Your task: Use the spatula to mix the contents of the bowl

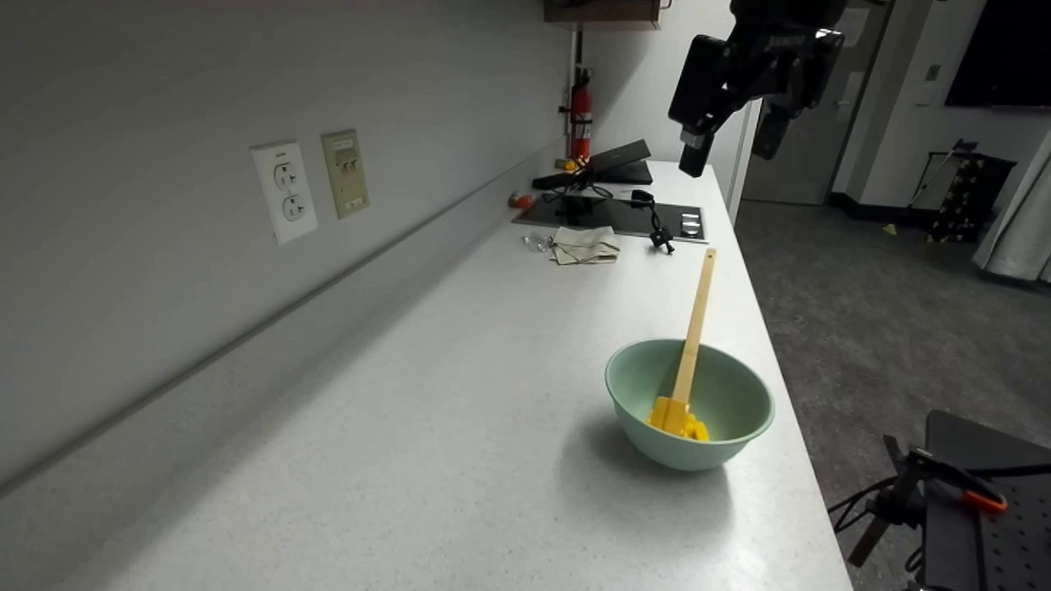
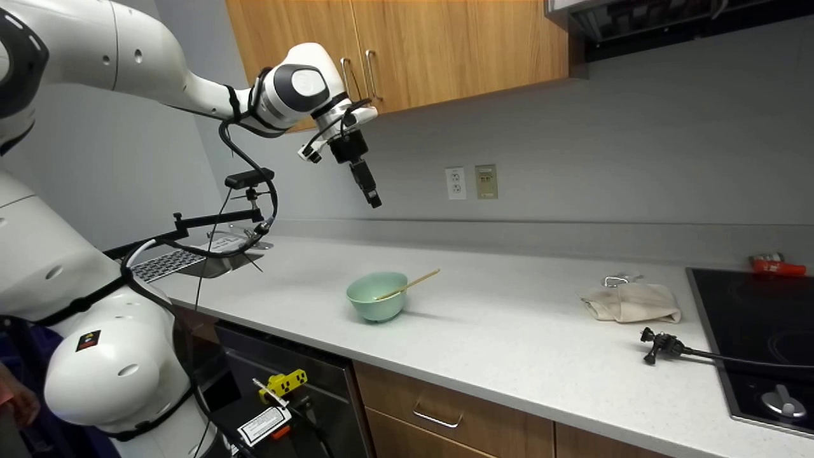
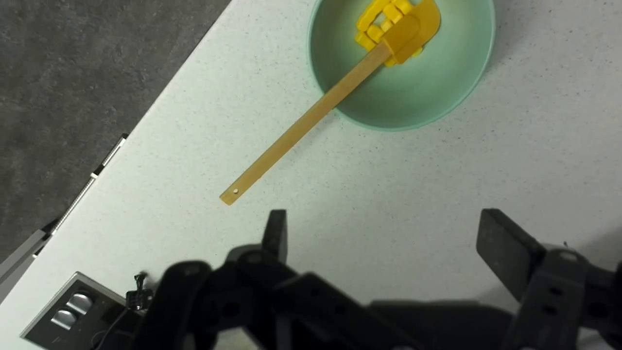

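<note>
- Showing a black, two-fingered tool (image 1: pixel 732 152) well above the pale, speckled tabletop (image 1: pixel 410 460), with jaws wide apart.
- Displaying a long spatula (image 3: pixel 330 99) with pale tan wooden handle and yellow-orange head, tilted head-down in a round, pale mint-green bowl (image 3: pixel 437 90) and crossing the rim.
- Including small, bright yellow chunks (image 3: pixel 375 33) in the bowl, beneath and beside the spatula's head.

Speckled white countertop (image 2: pixel 496 337): I see it run along a flat grey wall (image 2: pixel 668 146).
Flat black glass hob (image 2: pixel 757 324): set in the countertop.
Folded beige cloth (image 2: pixel 636 304): near the hob.
Long-stemmed black knobbed fitting (image 2: pixel 666 344): stem over the hob's edge.
White rectangular socket plate (image 2: pixel 455 183): I note a beige rectangular plate (image 2: pixel 486 182) just beside it.
Red cylindrical extinguisher (image 1: pixel 581 135): upright beyond the hob, in an exterior view.
</note>
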Robot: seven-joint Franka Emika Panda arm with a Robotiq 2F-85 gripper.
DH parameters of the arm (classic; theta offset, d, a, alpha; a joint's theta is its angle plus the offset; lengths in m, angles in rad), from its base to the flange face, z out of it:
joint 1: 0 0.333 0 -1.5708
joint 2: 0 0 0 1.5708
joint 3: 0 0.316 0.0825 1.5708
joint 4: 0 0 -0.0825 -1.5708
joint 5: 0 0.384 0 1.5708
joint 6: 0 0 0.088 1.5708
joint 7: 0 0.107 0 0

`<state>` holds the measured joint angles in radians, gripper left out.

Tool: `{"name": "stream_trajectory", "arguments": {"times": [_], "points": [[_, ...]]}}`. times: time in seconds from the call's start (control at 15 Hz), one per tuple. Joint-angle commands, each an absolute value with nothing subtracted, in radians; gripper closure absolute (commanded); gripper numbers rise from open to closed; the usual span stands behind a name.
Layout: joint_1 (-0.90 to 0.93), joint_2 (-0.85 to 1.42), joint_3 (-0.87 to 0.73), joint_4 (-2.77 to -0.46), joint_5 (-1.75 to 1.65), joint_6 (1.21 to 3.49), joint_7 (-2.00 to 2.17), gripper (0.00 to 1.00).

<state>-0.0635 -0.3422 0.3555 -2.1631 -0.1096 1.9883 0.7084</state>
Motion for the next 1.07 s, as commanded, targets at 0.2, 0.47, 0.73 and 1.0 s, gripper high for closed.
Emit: {"name": "stream_trajectory", "arguments": {"times": [0.2, 0.47, 0.73, 1.0], "points": [[-0.017, -0.309, 0.285, -2.185, -0.092, 1.99, 0.846, 0.0], [-0.024, -0.286, 0.248, -2.227, -0.092, 2.051, 0.965, 0.0], [-0.011, -0.278, 0.219, -2.236, -0.094, 2.073, 0.963, 0.0], [-0.016, -0.257, 0.223, -2.253, -0.11, 2.105, 1.005, 0.0]]}}
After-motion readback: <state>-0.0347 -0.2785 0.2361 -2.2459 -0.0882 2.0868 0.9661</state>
